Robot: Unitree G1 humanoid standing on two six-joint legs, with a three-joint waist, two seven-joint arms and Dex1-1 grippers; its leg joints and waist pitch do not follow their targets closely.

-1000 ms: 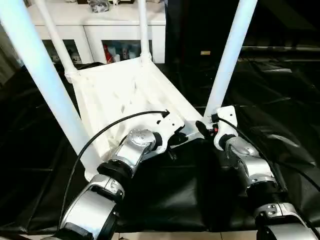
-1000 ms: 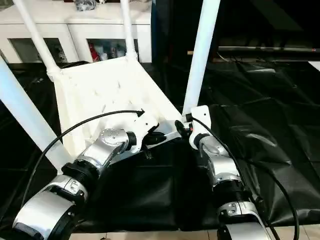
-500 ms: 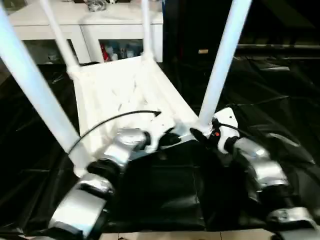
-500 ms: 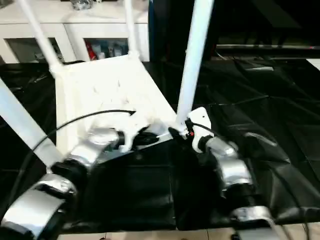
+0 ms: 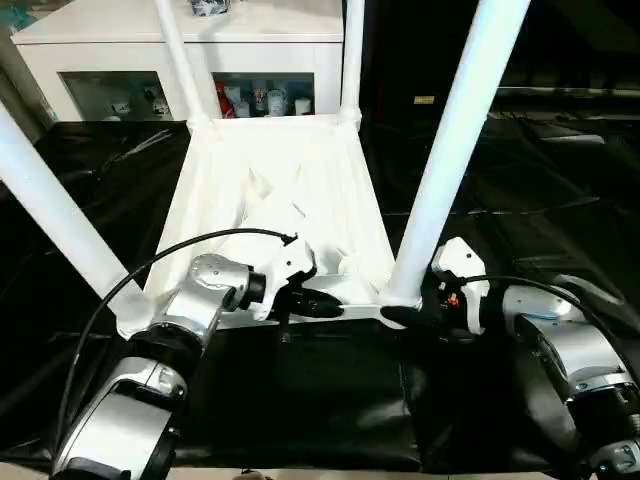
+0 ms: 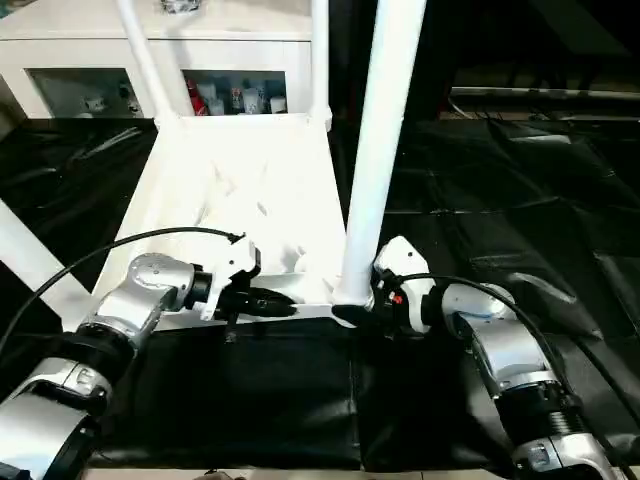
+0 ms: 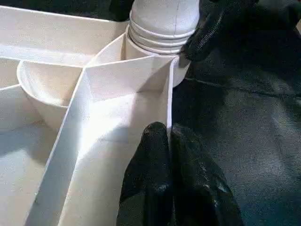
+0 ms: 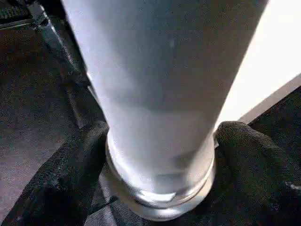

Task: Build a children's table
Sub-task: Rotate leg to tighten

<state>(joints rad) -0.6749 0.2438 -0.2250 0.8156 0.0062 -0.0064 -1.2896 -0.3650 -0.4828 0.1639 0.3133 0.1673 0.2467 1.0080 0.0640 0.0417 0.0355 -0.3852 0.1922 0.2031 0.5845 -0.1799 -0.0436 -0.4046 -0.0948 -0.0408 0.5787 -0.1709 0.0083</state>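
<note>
The upturned tabletop (image 5: 290, 190) lay mid-frame on the black surface (image 5: 560, 200). Left fingers (image 7: 155, 165) pinched its rim; right fingers (image 8: 80, 155) straddled the near-right leg (image 5: 450, 150), wide apart. A nudge might tilt that leg loose.

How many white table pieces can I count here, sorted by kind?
White plastic rectangular tabletop: 1
Long white tubular legs: 4
Total: 5 pieces, with all four legs standing upright in the corner sockets.
</note>
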